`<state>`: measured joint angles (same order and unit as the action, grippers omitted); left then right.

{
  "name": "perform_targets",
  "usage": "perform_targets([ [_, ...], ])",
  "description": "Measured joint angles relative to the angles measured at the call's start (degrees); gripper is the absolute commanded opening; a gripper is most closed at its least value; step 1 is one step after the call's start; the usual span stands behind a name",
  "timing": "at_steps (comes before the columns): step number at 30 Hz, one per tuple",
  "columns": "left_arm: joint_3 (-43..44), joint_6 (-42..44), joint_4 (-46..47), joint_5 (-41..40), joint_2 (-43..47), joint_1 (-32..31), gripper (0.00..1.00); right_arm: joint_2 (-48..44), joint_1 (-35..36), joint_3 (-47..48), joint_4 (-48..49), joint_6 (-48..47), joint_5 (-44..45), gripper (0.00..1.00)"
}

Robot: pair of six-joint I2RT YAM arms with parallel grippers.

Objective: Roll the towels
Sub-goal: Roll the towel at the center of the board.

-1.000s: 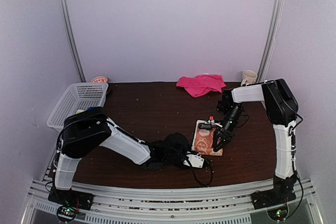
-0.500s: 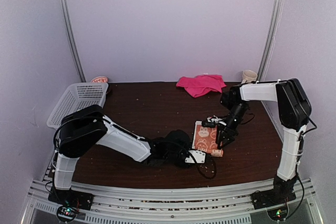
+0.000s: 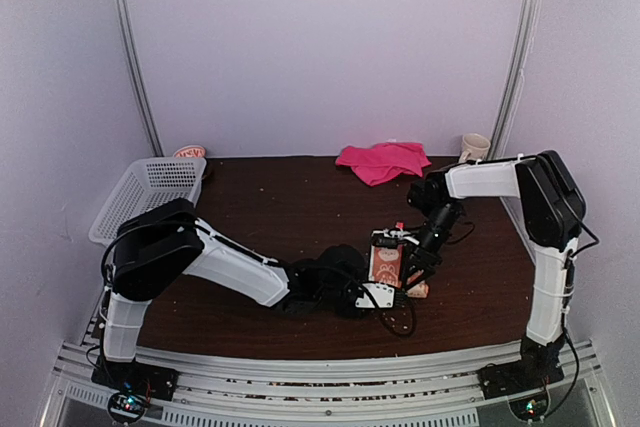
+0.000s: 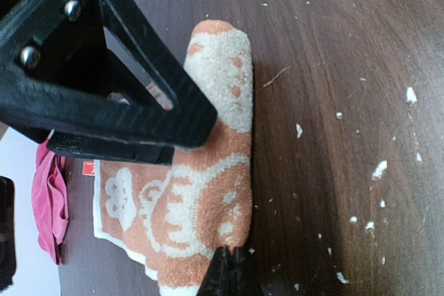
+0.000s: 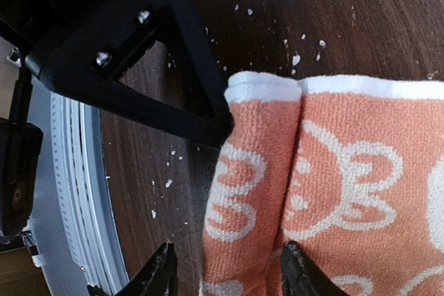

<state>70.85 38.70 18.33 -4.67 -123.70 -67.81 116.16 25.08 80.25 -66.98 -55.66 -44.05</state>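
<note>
I work in a lab test booth: bare white walls (image 3: 320, 47), metal corner posts (image 3: 134, 57), an aluminium mounting rail (image 3: 330, 369) edging a dark wooden table (image 3: 280, 202).

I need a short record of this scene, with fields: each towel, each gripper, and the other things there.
orange towel: partly rolled along one edge, the rest spread out
pink towel: crumpled, not rolled, far from both grippers
left gripper: shut, tips at one end of the roll
right gripper: open, tips on either side of the roll
others: white lattice basket far left; cream mug far right
</note>
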Motion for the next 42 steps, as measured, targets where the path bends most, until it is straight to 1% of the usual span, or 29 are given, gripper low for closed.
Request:
perform_targets([
  [3, 0.0, -0.2, 0.0, 0.0, 0.0, 0.0, 0.0, 1.2, 0.26, -0.04, 1.05, 1.51, 0.24, 0.21],
  [5, 0.0, -0.28, -0.02, 0.02, 0.0, 0.0, 0.0, 2.34, 0.35, -0.04, 1.22, 2.21, 0.35, 0.11],
  [7, 0.0, -0.31, -0.04, 0.2, 0.0, 0.0, 0.0, 3.54, 0.37, 0.02, 1.09, 2.36, 0.13, 0.04],
  [9, 0.0, -0.33, -0.07, 0.44, 0.0, 0.0, 0.02, 4.5, 0.46, 0.33, 0.42, 2.08, -0.42, 0.0],
  [12, -0.42, -0.39, 0.24, 0.74, 0.07, 0.0, 0.36, 5.55, 0.44, 1.4, -1.57, 0.79, -1.25, 0.0],
  [14, -2.27, -0.26, 1.22, 1.14, 0.76, -0.07, 0.6, 6.19, 0.52, 2.03, -3.02, -0.72, -1.88, 0.0],
  [15, -3.76, -0.17, 2.69, 1.01, 1.44, -0.22, 0.68, 6.56, 0.57, 2.32, -3.91, -1.64, -2.25, 0.0],
  [16, -5.11, 0.13, 3.52, 0.9, 2.62, -0.46, 0.72, 6.95, 0.57, 2.58, -4.83, -2.47, -2.56, 0.0],
  [17, -6.25, 0.31, 4.24, 0.81, 3.5, -0.55, 0.76, 7.3, 0.61, 2.78, -5.66, -3.1, -2.73, 0.0],
  [19, -8.96, 1.05, 6.03, 0.26, 5.33, -1.07, 0.79, 7.8, 0.81, 2.78, -7.1, -4.35, -3.06, 0.0],
  [22, -12.31, 3.06, 10.23, -1.95, 6.27, -2.29, 0.79, 8.07, 1.64, 2.71, -8.35, -5.62, -3.3, 0.0],
  [25, -13.7, 5.75, 13.31, -4.52, 6.16, -3.93, 0.76, 8.07, 2.73, 2.67, -8.94, -6.16, -3.72, 0.0],
  [30, -15.43, 11.06, 19.54, -8.15, 4.55, -6.73, 0.61, 8.39, 3.54, 2.69, -9.6, -6.64, -4.04, 0.0],
  [31, -15.43, 11.89, 20.28, -8.5, 4.09, -7.06, 0.59, 8.68, 3.5, 2.69, -9.66, -6.71, -4.07, 0.0],
  [39, -13.75, 16.22, 24.26, -12.2, 0.68, -7.19, 0.57, 9.88, 2.97, 2.69, -10.19, -6.86, -4.76, 0.0],
  [42, -12.72, 17.18, 25.22, -13.4, -0.55, -7.13, 0.52, 9.88, 2.8, 2.69, -10.25, -6.97, -4.81, 0.0],
])
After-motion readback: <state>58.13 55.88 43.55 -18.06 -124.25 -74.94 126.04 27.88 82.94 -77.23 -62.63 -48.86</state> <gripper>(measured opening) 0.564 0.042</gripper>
